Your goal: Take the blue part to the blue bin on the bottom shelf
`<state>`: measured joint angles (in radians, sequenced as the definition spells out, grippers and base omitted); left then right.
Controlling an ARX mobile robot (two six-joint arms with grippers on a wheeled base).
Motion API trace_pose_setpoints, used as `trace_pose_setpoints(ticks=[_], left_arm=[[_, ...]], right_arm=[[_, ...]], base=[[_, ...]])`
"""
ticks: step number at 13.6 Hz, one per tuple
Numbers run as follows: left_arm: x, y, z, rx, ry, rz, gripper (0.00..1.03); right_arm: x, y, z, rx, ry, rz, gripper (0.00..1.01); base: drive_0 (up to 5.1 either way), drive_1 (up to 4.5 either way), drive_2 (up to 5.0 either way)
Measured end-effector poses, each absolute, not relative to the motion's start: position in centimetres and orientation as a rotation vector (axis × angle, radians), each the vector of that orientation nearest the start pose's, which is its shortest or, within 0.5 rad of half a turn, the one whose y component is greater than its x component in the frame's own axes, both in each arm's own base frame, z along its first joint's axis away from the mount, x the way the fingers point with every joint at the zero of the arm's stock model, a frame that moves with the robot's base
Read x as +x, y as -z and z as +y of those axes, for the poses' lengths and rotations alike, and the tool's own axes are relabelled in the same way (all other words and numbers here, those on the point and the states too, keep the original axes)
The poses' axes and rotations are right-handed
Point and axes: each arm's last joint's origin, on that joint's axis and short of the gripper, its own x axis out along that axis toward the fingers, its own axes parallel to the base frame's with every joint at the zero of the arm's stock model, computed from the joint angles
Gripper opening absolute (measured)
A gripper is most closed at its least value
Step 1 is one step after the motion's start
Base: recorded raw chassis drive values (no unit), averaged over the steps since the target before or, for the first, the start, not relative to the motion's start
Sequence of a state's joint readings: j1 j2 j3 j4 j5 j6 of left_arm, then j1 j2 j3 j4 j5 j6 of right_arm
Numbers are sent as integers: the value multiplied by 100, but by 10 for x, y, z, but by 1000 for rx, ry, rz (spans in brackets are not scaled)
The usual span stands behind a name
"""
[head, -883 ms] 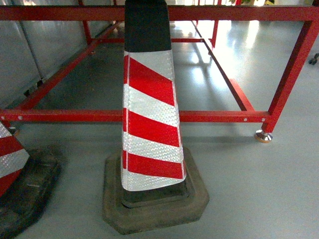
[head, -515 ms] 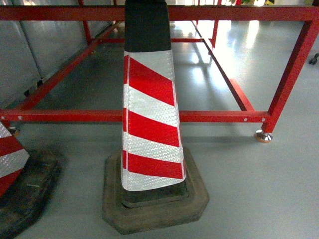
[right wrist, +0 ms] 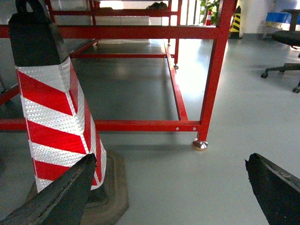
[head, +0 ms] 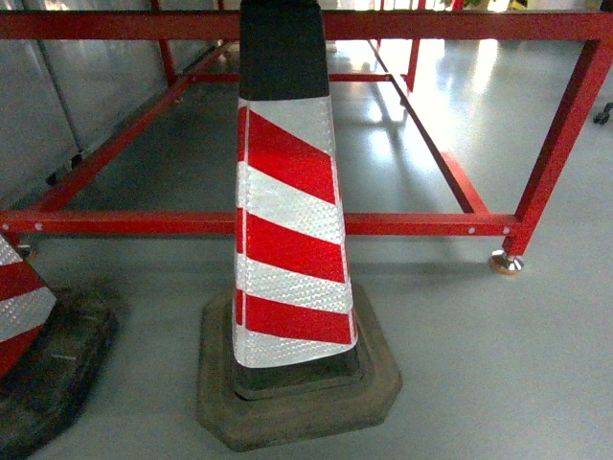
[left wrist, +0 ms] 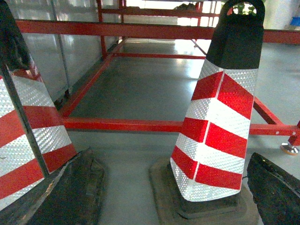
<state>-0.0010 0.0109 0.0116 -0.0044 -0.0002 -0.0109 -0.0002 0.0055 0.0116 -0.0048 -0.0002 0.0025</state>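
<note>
Standing in the middle of the head view, a red-and-white striped traffic cone (head: 287, 240) with a black top sits upright on a dark octagonal rubber base (head: 299, 402) on the grey floor (head: 479, 364). A second cone (head: 19, 307) of the same kind shows partly at the left edge, on its own dark base. Behind both runs a red tube frame (head: 421, 224), with a low rail crossing just behind the middle cone and a corner post at the right ending in a round metal foot (head: 506, 262).

Neither gripper appears in the head view. The left gripper (left wrist: 164, 192) shows in the left wrist view as two dark fingers (left wrist: 70, 197) at the bottom corners, spread wide with nothing between them but floor and the cone's base. The right gripper (right wrist: 168, 192) shows the same way in the right wrist view: its fingers (right wrist: 274, 187) stand far apart and hold nothing, with the striped cone at the left and the frame's corner post ahead.

A blue object shows at the top right of the right wrist view, but no steel shelf with rollers can be seen in any view. An office chair (right wrist: 286, 56) stands at the far right of the right wrist view, well apart from the frame, and grey wall panels (left wrist: 70, 51) run along the left behind the frame.
</note>
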Motion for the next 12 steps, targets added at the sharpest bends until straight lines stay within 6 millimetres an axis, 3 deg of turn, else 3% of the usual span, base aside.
trace_pose_setpoints(ticks=[12], left_arm=[[98, -166, 0, -10, 1, 5, 98]], right_arm=[[97, -167, 0, 3, 0, -2, 98]], base=[[0, 0, 0]])
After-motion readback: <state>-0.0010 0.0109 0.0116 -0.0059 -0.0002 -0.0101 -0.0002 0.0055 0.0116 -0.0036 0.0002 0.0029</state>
